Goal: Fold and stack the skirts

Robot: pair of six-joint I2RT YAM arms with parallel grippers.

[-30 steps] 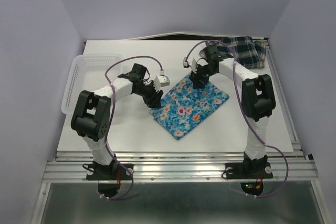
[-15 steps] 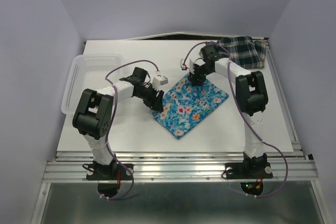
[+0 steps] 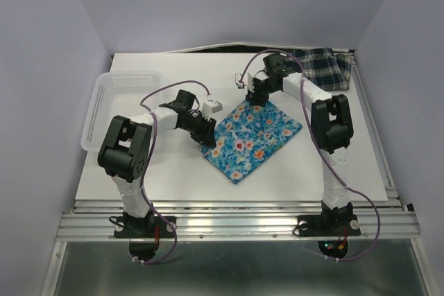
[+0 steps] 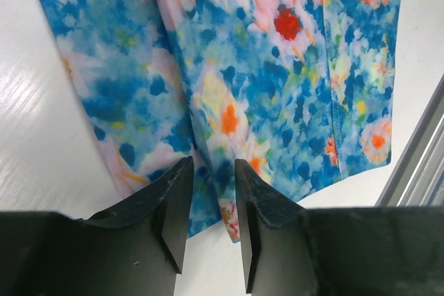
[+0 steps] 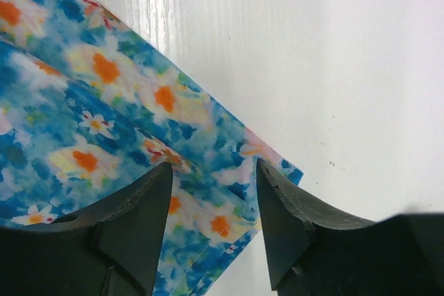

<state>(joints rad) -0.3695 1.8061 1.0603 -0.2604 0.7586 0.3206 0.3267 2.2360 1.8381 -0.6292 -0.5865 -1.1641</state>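
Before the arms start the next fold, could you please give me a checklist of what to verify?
1. Floral skirt lies flat on the table: ok.
2. Left gripper sits at the skirt's edge, cloth showing between its fingers: ok.
3. Right gripper is over the skirt's far corner, jaws partly open: ok.
4. Cloth pinched firmly: not ok, both pairs of jaws show a gap.
5. Plaid skirt folded: ok, it lies folded at the far right corner.
6. Basket apart from the floral skirt: ok.
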